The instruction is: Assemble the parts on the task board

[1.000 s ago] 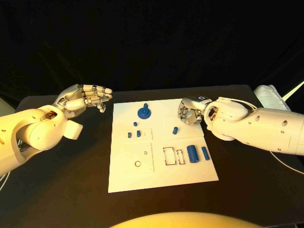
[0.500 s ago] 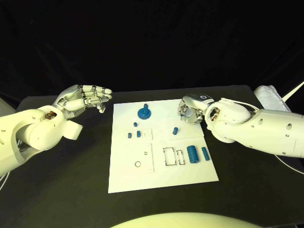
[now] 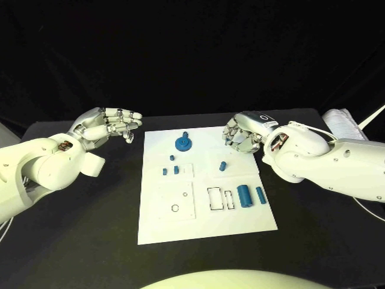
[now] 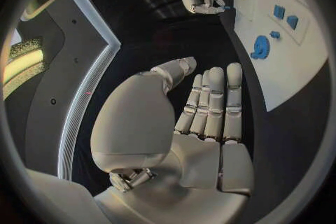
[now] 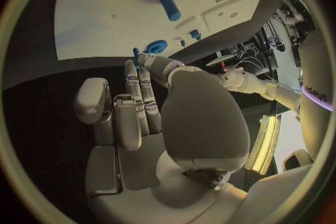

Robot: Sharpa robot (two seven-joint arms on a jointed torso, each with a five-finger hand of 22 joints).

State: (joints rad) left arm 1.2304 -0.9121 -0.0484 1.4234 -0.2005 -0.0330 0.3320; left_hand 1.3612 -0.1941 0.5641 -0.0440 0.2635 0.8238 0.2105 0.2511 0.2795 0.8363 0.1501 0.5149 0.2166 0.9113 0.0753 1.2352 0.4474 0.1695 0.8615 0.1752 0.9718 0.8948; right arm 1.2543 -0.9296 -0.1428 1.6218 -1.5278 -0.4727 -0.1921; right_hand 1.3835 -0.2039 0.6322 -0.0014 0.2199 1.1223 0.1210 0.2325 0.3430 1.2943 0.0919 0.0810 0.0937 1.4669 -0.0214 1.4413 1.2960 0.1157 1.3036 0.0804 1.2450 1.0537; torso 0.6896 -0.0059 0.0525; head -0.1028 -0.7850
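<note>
1. Board point(image 3: 206, 223): white plate lying flat in the middle of the black table point(image 3: 80, 241), long side running away from the robot.
2. Parts on the board: a round blue disc with a peg point(image 3: 183, 142) near the far edge; three small blue pieces point(image 3: 171, 158) just nearer than the disc, close together; one short blue piece point(image 3: 222, 165) alone toward the right side; two larger blue cylinders point(image 3: 243, 195) side by side near the right edge, beside a pair of outlined rectangular slots point(image 3: 215, 198).
3. Left hand point(image 3: 108, 123): raised over bare table just off the board's far left corner, fingers curled in toward the thumb, nothing seen between them (the left wrist view shows the fingers lying close together, palm bare).
4. Right hand point(image 3: 243, 133): hangs over the board's far right corner, fingers curled together. In the right wrist view a small blue piece point(image 5: 136, 55) shows at the fingertips point(image 5: 131, 67); whether it is pinched or merely lies behind them cannot be told.
5. The two hands are well apart, with the disc between them.
</note>
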